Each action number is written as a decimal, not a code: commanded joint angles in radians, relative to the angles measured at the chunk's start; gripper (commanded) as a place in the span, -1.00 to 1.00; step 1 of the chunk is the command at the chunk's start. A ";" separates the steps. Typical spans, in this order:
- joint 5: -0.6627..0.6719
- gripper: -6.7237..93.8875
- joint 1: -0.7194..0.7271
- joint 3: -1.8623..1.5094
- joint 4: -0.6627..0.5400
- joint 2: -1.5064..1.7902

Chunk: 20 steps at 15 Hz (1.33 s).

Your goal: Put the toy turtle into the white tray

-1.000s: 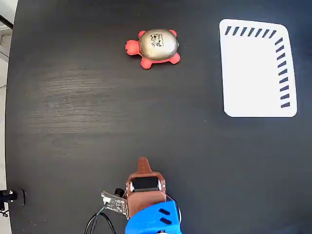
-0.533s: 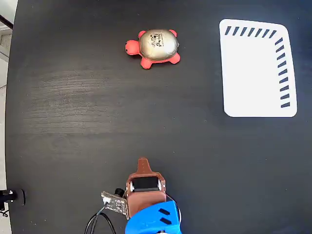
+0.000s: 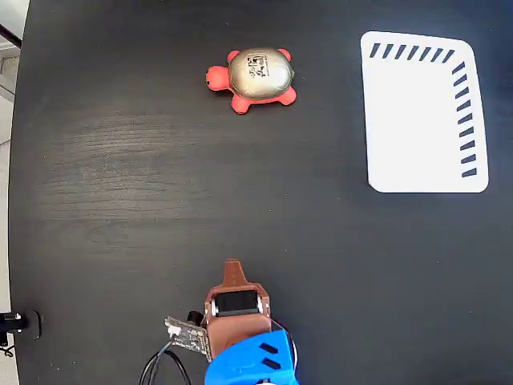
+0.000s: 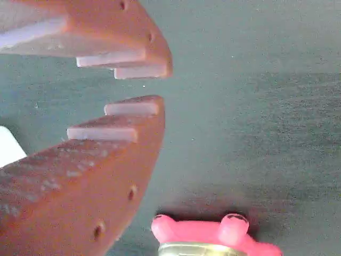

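Near the bottom edge, fixed view: gripper [image 3: 233,269] slightly parted, empty | toy turtle [image 3: 252,79] well apart from white tray [image 3: 417,120], both on black table [image 3: 160,200]

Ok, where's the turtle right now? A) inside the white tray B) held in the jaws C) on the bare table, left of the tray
C: in the fixed view the toy turtle sits on the black table, well left of the white tray, far from the gripper.

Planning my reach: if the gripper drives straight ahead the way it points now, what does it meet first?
Most likely the toy turtle: in the fixed view the gripper points up the bare table roughly toward it. Height is unclear, so it might pass over.
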<state>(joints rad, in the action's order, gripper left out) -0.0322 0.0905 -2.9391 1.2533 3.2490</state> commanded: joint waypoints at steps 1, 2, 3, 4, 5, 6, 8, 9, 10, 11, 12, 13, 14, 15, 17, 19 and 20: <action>0.015 -0.87 0.037 0.020 -0.018 -0.048; 0.015 -0.87 0.038 0.035 -0.074 -0.144; 0.034 -0.87 0.026 0.066 -0.155 -0.258; 0.054 -0.87 0.006 0.124 -0.201 -0.370; 0.074 -0.87 -0.012 0.207 -0.227 -0.479; 0.110 -0.87 -0.025 0.291 -0.239 -0.578; 0.178 -0.87 -0.025 0.477 -0.252 -0.752; 0.198 -0.87 -0.014 0.597 -0.230 -0.834; 0.199 -0.87 0.002 0.736 -0.167 -0.908; 0.199 -0.87 0.017 0.865 -0.123 -0.976; 0.199 -0.87 0.023 0.979 -0.100 -1.052; 0.195 -0.87 0.020 1.089 -0.081 -1.138; 0.181 -0.87 0.006 1.187 -0.074 -1.227; 0.172 -0.87 -0.008 1.284 -0.060 -1.318; 0.164 -0.87 -0.029 1.471 -0.015 -1.486; 0.135 -0.87 -0.054 1.644 0.046 -1.643; 0.123 -0.87 -0.067 1.712 0.063 -1.718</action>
<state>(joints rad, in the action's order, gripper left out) 0.0966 0.0261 -1.3545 1.2870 1.5877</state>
